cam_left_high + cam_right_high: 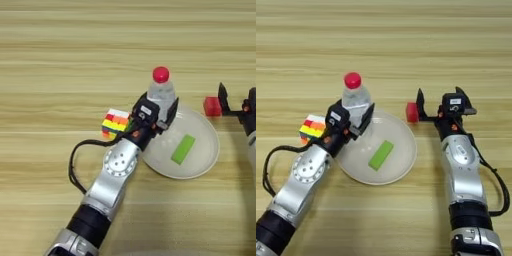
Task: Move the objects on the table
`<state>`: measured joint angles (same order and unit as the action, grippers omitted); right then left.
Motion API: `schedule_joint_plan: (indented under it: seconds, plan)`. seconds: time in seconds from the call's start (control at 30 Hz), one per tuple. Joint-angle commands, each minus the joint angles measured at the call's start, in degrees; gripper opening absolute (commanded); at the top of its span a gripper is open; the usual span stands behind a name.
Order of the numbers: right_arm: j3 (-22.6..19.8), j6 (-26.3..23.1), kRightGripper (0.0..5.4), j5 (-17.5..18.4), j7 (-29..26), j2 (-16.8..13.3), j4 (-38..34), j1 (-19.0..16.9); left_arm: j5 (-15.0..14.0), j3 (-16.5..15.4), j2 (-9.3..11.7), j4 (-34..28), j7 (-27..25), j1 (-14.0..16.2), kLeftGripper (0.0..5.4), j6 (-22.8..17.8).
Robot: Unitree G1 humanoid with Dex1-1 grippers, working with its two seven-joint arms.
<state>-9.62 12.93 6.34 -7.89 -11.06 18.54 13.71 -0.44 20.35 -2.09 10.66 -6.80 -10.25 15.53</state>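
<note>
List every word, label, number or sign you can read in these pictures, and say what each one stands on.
No text can be read anywhere.
Water bottle: no legible label shows.
Left gripper: a small white sticker on its body, too blurred to read.
Right gripper: a small white sticker on its body, too blurred to read.
Puzzle cube, plate, green block, red block: no markings.

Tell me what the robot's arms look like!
Both arms are shiny silver metal tubes with black bands near the bottom. Each ends in a black gripper with two fingers: left gripper, right gripper. Small orange bits sit at the wrists, and a thin black cable loops beside each arm.
</note>
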Motion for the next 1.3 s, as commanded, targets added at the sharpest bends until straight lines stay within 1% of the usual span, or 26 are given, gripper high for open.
schedule_joint_plan:
  seconds: [0.03, 0.2, 0.3, 0.4, 0.53, 0.67, 0.8, 0.9, 1.17, 1.23, 1.3]
  plan:
    - [0.0, 0.1, 5.40, -0.1, 0.2, 0.1, 1.1, 1.0, -0.5, -2.0, -1.3, -5.3, 0.3, -0.5, 3.14, -1.7]
    - [0.0, 0.3, 5.40, -0.1, 0.3, 0.2, 1.2, 1.0, -0.6, -4.5, -0.1, -10.4, 0.2, 0.0, 3.14, -3.5]
    - [0.0, 0.3, 5.40, -0.1, 0.3, 0.2, 1.1, 0.8, -0.8, -7.3, 1.1, -13.0, 0.4, 0.8, 3.13, -4.5]
    - [0.0, 0.3, 5.40, -0.1, 0.4, 0.3, 0.9, 0.7, -1.1, -10.4, 2.6, -15.3, 0.5, 2.5, 3.13, -5.1]
    - [0.0, 0.3, 5.40, 0.0, 0.4, 0.3, 1.0, 0.7, -1.3, -12.8, 3.5, -19.3, 0.4, 4.9, 3.13, -6.0]
    - [0.0, 0.4, 5.40, 0.1, 0.2, 0.2, 1.4, 0.9, -1.7, -16.2, 4.8, -22.7, 0.9, 6.8, 3.13, -6.8]
    - [0.1, 0.5, 5.40, 0.0, 0.2, 0.4, 1.6, 1.1, -2.5, -19.1, 5.9, -22.7, 0.9, 7.9, 3.13, -7.0]
    - [0.2, 0.6, 5.40, 0.0, 0.3, 0.4, 1.7, 1.1, -3.0, -20.7, 6.4, -22.0, 0.9, 8.6, 3.13, -6.8]
    - [0.1, 0.6, 5.40, 0.0, 0.1, 0.4, 1.8, 1.2, -2.8, -22.3, 6.4, -19.8, 0.9, 9.4, 3.13, -6.0]
    - [0.1, 0.5, 5.40, 0.0, 0.2, 0.4, 1.8, 1.2, -2.9, -22.9, 6.6, -18.3, 1.0, 9.4, 3.13, -5.6]
    - [0.1, 0.5, 5.40, 0.0, 0.2, 0.4, 1.8, 1.2, -2.4, -23.4, 6.9, -16.4, 1.3, 9.2, 3.13, -5.1]
